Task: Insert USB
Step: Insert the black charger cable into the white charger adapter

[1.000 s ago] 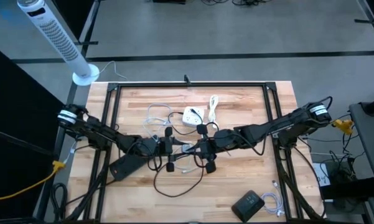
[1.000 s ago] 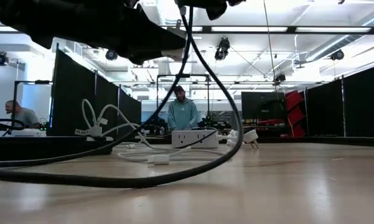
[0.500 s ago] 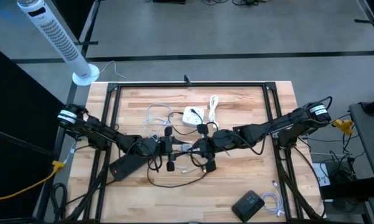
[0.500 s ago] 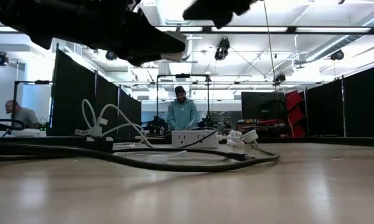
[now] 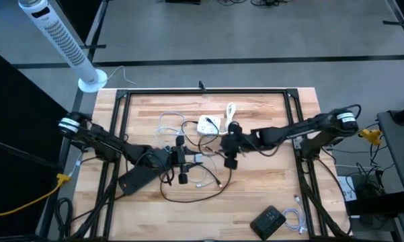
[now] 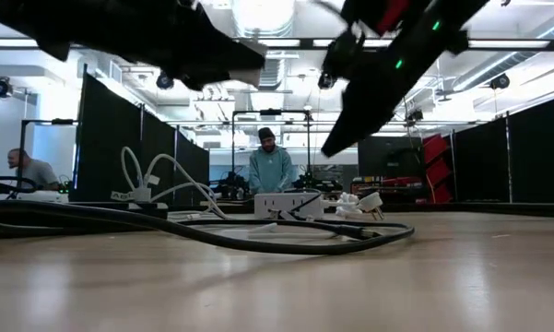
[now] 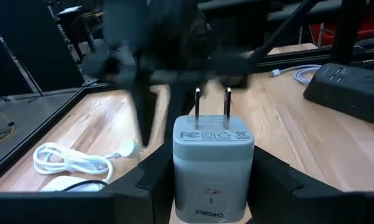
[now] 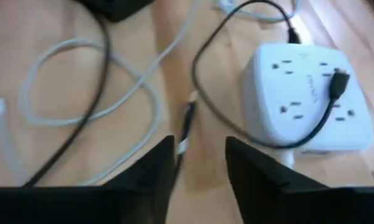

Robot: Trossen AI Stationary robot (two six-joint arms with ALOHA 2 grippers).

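Note:
My left gripper [image 5: 190, 159] is near the table's middle, shut on a pale grey wall charger [image 7: 213, 162] whose two prongs point away from the wrist. My right gripper [image 5: 225, 143] hovers open just beyond it, tipped downward, with nothing between its fingers [image 8: 200, 155]. Under that gap a thin cable end with a light tip [image 8: 185, 134] lies on the wood. A thick black cable [image 6: 286, 242] lies in a loop on the table [image 5: 188, 198]. A white power cube [image 8: 305, 106] sits beside it with a black plug in one socket. My left gripper pinches the charger's two opposite side walls [image 7: 177, 183] between its two fingers [image 7: 150, 185]. The fingers come in nearly level from the table's left. The charger sits level between them, prongs forward, lifted clear of the table.
A coiled white cable [image 5: 230, 111] lies past the power cube, and thin white cables [image 5: 167, 124] lie to its left. A black power strip [image 5: 269, 219] with a white cable rests near the front right. A dark frame [image 5: 202, 91] rims the table. People stand in the room behind.
My right gripper has let go of the black cable. The cable's raised loop has dropped and now lies flat on the table. The gripper has then gone toward the far edge and downward, tipping its fingers toward the table.

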